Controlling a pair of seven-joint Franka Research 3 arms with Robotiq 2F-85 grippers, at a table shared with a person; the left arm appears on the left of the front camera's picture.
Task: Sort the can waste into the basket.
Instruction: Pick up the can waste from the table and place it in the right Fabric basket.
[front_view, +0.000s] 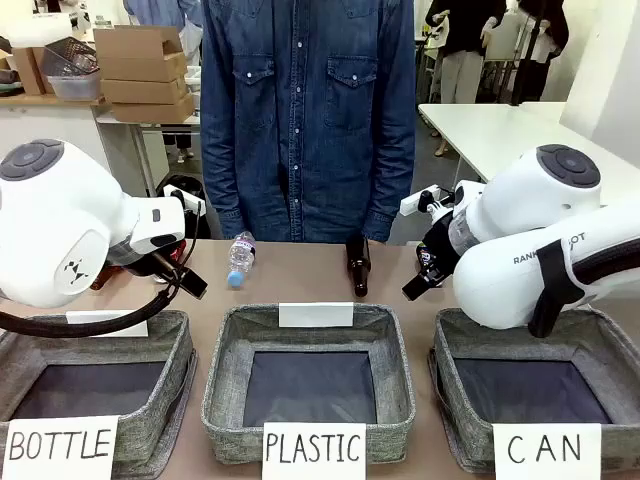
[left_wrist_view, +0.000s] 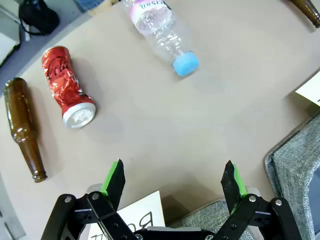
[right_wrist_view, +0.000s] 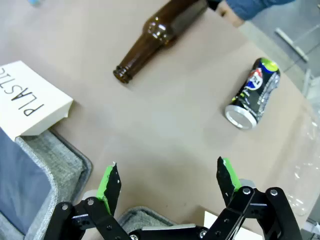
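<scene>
The left claw (left_wrist_view: 173, 175) is held spread wide, with nothing between its green pads (left_wrist_view: 114, 175), and it is hung over the bare brown table (left_wrist_view: 165, 125). Just past it, the red can (left_wrist_view: 67, 90) is seen lying on its side on the table, dented, with its silver end turned toward the claw. A brown bottle (left_wrist_view: 22, 127) is laid down close beside the can on one side, and a clear plastic bottle (left_wrist_view: 160, 32) with a blue cap is laid down farther off on the other side. The right claw (right_wrist_view: 168, 172) is spread wide too, and nothing is gripped by it. The black can (right_wrist_view: 252, 95) is seen lying on its side on the table beyond this claw, and blue and white marks can be made out on it. A second brown bottle (right_wrist_view: 160, 32) is laid flat well apart from that can. In the front view, three grey baskets are lined up along the near edge of the table. The basket marked CAN (front_view: 600, 340) is placed at the near right, under the right arm, and its dark bottom can be seen. The basket marked PLASTIC (front_view: 225, 360) is set in the middle, and the basket marked BOTTLE (front_view: 175, 350) is set at the near left. Neither can is in the CAN basket. A person (front_view: 305, 110) in a blue denim shirt is seen standing at the far side of the table.
</scene>
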